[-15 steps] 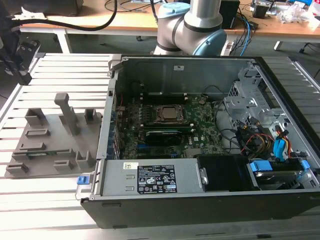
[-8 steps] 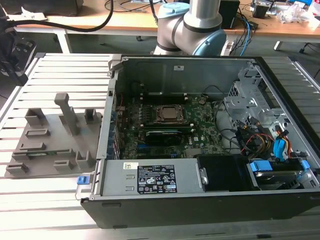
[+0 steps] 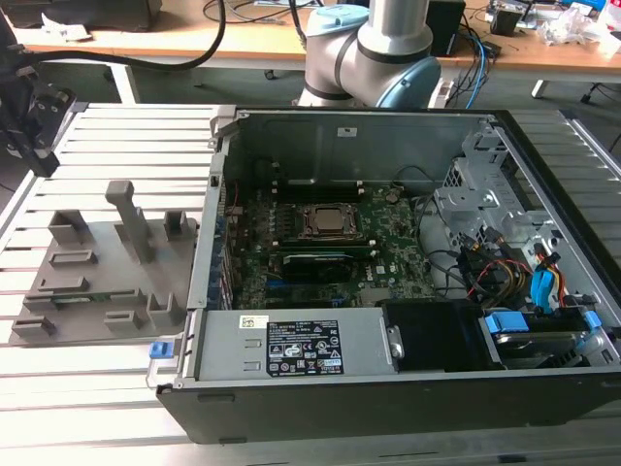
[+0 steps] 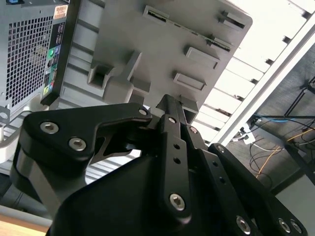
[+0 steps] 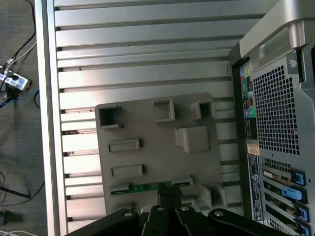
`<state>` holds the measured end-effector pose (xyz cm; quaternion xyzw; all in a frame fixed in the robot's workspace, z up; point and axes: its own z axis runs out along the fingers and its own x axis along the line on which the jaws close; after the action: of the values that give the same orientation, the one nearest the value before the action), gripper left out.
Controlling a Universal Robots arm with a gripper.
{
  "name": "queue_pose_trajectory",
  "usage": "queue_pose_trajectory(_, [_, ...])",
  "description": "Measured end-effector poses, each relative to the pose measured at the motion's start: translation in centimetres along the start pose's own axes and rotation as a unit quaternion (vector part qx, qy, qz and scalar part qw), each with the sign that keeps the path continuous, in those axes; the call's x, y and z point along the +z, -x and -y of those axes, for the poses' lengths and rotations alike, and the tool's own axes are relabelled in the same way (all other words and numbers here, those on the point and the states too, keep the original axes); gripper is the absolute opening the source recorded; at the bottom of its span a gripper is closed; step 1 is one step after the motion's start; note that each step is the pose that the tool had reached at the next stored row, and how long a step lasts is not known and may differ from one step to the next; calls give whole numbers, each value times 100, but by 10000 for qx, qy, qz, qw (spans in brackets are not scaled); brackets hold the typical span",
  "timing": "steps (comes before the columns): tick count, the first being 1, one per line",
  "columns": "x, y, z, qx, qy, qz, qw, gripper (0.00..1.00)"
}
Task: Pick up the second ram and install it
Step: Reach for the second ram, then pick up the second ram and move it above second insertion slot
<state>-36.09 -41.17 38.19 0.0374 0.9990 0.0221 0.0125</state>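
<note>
Hovering closed, the pincer (image 5: pixel 169 192) faces the second ram (image 5: pixel 142 187) slotted in the fixture plate (image 5: pixel 157 157).

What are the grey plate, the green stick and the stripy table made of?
The grey fixture plate: probably matte plastic, dull with moulded blocks. The second ram: green circuit board, by its colour. The table: likely aluminium, pale shiny ribbed slats.
</note>
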Motion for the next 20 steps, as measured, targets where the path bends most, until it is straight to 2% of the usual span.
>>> queue_pose_trajectory(15, [-1, 0, 3, -43, 1, -2, 10000, 11])
queue_pose_trajectory(19, [-1, 0, 3, -264, 6, -12, 9996, 11])
queue_pose_trajectory(20, [-1, 0, 3, -448, 10, -21, 9990, 11])
